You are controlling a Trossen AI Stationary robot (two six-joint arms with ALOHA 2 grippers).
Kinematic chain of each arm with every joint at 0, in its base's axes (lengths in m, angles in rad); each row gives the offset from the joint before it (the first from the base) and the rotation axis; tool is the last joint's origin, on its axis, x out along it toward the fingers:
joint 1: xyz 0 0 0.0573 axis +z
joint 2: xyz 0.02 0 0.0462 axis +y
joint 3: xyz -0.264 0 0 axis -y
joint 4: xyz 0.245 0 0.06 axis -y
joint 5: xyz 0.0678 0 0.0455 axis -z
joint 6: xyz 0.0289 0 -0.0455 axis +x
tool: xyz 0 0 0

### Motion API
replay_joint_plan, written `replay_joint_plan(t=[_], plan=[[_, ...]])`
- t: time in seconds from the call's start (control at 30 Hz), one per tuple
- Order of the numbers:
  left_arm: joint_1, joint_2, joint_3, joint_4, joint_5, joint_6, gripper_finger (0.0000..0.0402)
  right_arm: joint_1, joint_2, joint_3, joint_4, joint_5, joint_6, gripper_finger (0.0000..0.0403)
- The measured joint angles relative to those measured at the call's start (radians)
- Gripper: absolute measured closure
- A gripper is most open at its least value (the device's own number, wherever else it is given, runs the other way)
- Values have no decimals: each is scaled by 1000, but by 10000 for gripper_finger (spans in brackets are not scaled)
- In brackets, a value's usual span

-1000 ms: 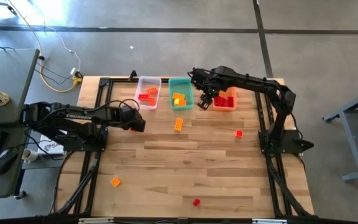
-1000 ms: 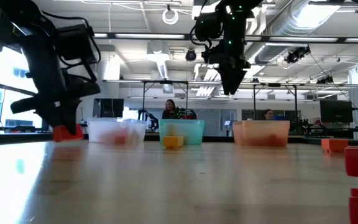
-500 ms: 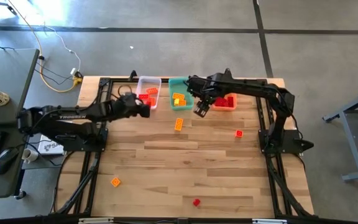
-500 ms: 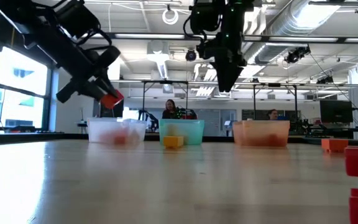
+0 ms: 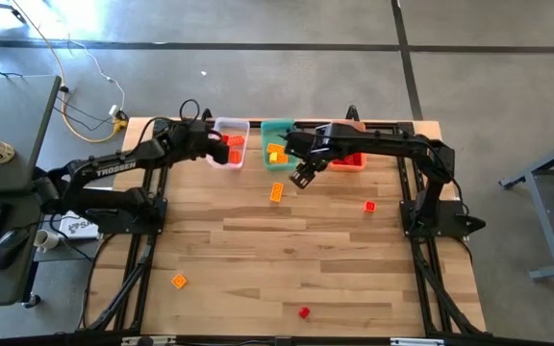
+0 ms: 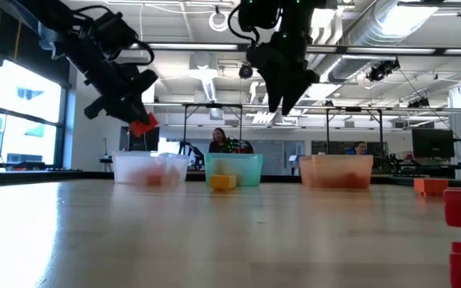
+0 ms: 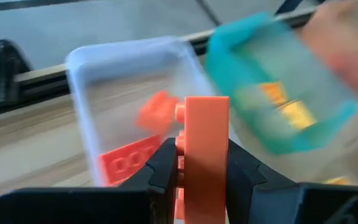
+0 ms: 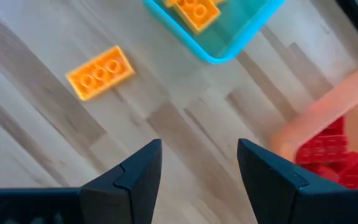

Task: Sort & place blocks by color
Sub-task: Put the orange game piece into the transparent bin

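Observation:
My left gripper (image 5: 217, 151) is shut on an orange-red block (image 7: 205, 155) and hovers over the clear bin (image 5: 230, 143), which has red and orange-red blocks in it. In the low view the block (image 6: 143, 126) hangs well above the bin rim. My right gripper (image 5: 301, 176) is open and hovers over the table, just near of the teal bin (image 5: 279, 144). A yellow-orange block (image 5: 276, 191) lies flat on the table beside it, also visible in the right wrist view as an oblong block (image 8: 100, 73). The orange bin (image 5: 349, 154) holds red blocks. My left gripper pinches the orange-red block between its two fingers (image 7: 161, 165), one on each broad side of its lower half (image 7: 204, 180). The fingers slant down from the table's left. The block is lifted clear, and its upper end stands out past the fingertips over the clear bin.
Loose blocks lie on the table: a red one (image 5: 369, 206) to the right, a yellow-orange one (image 5: 178, 282) near the left front, and a red one (image 5: 303, 312) at the near edge. The three bins stand in a row along the far edge.
My left gripper has risen from table height and moved toward the far edge to the clear bin, carrying the orange-red block lifted clear. My right gripper has moved from over the gap between the teal and orange bins leftward and toward the near edge, to beside the yellow-orange block.

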Motion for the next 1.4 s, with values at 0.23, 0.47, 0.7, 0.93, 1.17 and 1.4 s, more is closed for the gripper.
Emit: replay_joint_plan(t=[0.23, 0.47, 0.7, 0.93, 1.17, 1.4], plan=[[76, 55, 0, -20, 47, 93, 338, 50, 0, 0, 68, -15, 139, 206], [107, 104, 1, -12, 53, 172, 338, 126, 0, 0, 72, -13, 304, 206], [114, 147, 1, -8, 91, 197, 297, 217, 0, 0, 84, -2, 483, 206], [112, 156, 1, -7, 118, 225, 277, 308, 0, 0, 79, 8, 626, 206], [112, 156, 1, -7, 144, 226, 237, 380, 0, -1, 79, 37, 762, 206], [112, 142, 1, -17, 218, 225, 199, 430, 0, -1, 32, 51, 851, 206]])
